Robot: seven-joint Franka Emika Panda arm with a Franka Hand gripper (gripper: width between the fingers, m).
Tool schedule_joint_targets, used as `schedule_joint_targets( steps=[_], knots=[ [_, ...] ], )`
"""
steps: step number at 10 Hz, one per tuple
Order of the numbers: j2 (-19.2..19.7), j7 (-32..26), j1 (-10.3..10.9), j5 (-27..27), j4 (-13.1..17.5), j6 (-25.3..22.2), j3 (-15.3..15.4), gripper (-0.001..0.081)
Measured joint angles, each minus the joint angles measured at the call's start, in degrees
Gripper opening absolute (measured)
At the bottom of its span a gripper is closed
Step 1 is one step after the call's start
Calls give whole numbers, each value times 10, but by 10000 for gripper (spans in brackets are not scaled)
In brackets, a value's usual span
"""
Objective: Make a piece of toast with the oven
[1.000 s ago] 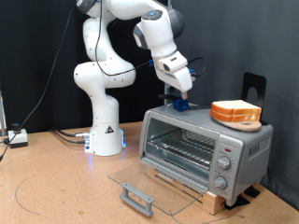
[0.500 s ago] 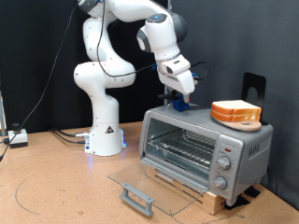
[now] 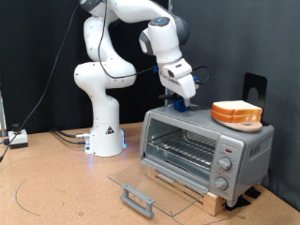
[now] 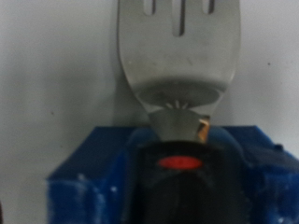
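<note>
The silver toaster oven (image 3: 246, 150) stands at the exterior view's right with its glass door (image 3: 141, 181) folded down flat and its wire rack (image 3: 183, 148) bare. Two near-identical bread slices (image 3: 236, 113) lie stacked on the oven's roof at its right end; I cannot tell which is the piece of toast. My gripper (image 3: 184, 99) hangs just over a blue holder (image 3: 182, 107) on the left part of the roof. The wrist view shows a metal fork-like utensil (image 4: 179, 47) sticking out of that blue holder (image 4: 93, 173). The fingers do not show there.
The oven sits on a wooden board (image 3: 202, 194). The door's grey bar handle (image 3: 138, 198) juts towards the exterior view's bottom. The arm's white base (image 3: 105, 131) stands to the left of the oven, with cables (image 3: 66, 136) on the tabletop beside it.
The hand has shifted slightly downwards above the blue holder. The oven, door and bread have not moved.
</note>
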Motion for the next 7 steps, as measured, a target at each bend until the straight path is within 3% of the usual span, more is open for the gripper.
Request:
schedule_joint_targets(
  steps=[4,6,7],
  knots=[
    [20,-2,0,1,3,8,0,807],
    [29,-10,0,3,7,-4,-5,585],
    [32,-14,0,6,9,-12,-8,585]
  ],
)
